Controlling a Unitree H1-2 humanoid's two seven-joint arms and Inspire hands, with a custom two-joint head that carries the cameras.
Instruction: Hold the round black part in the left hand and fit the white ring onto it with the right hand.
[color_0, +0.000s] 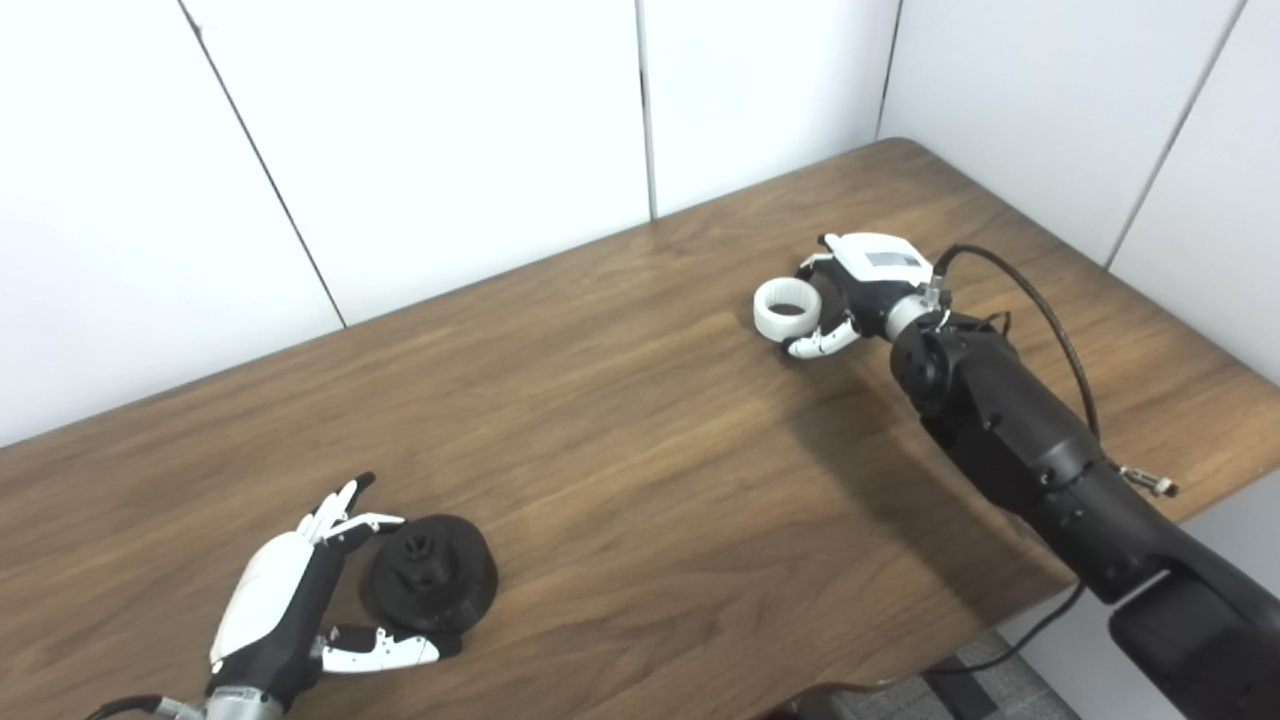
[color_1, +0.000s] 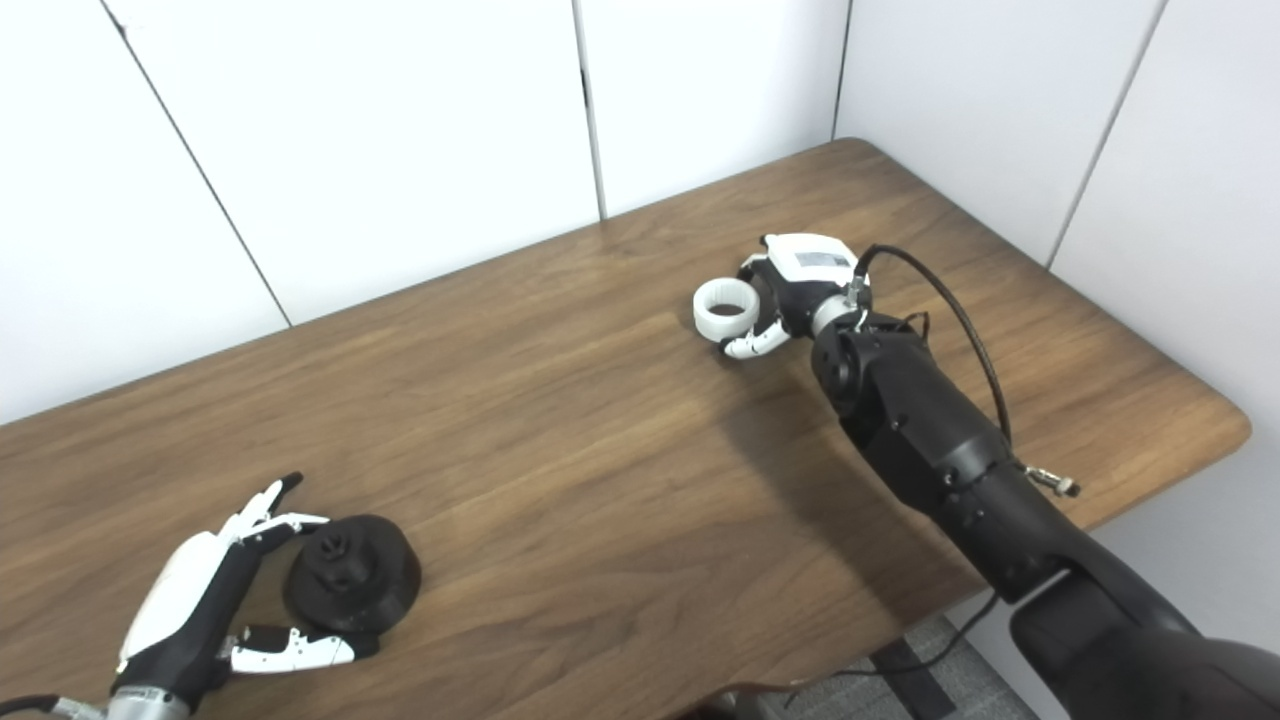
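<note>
Walls of white panels (color_0: 450, 150) back a brown wooden table (color_0: 620, 450), whose near right edge drops off to grey floor (color_1: 900, 680) at 5 o'clock. The right hand (color_0: 860, 285), at 2 o'clock, is open at the white ring (color_0: 787, 308), not yet gripping it. At 8 o'clock the left hand (color_0: 290, 600) lies partly closed around the round black part (color_0: 430, 585), thumb touching its rim, wrist cut off by the frame.
</note>
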